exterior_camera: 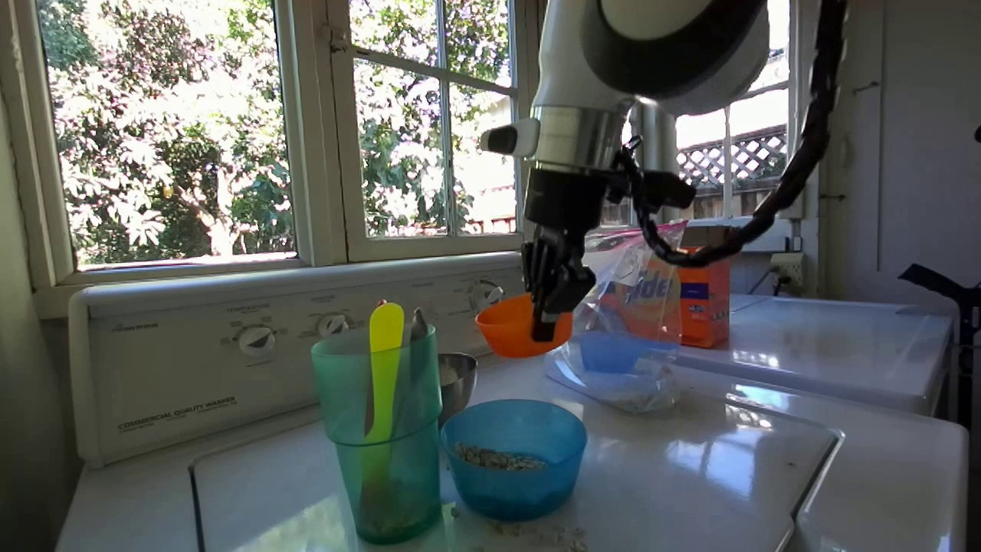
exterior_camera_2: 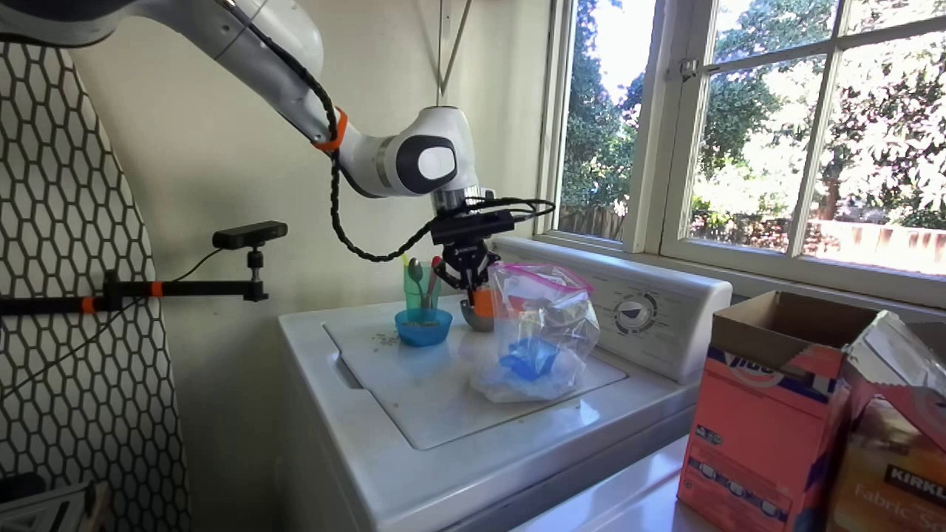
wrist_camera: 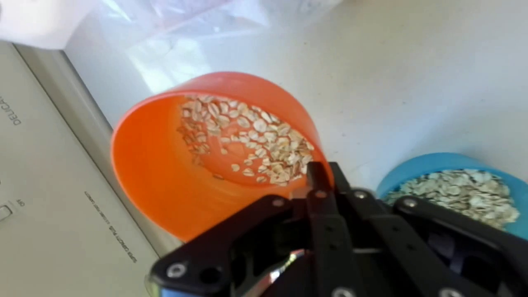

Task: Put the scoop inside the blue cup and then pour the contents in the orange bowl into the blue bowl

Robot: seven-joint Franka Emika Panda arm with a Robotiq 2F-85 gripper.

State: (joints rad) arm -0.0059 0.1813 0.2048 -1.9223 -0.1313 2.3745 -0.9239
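The gripper (wrist_camera: 327, 168) pinches the orange bowl (wrist_camera: 150, 161) by its wall. Carry toward the wrist view's lower right — centre over the blue bowl (wrist_camera: 429, 163) before tipping slowly.

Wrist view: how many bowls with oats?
2: orange bowl, left of centre, wall pinched in the jaws; blue bowl, lower right, partly cut off. Others may be hidden.

1 ea: cup (exterior_camera: 416, 429), org bowl (exterior_camera: 510, 331), blu bowl (exterior_camera: 521, 491), mtl bowl (exterior_camera: 460, 383), scoop (exterior_camera_2: 434, 269), bag (exterior_camera_2: 545, 324) | 2 ea: oth utens (exterior_camera: 385, 345), boxes (exterior_camera_2: 754, 436)
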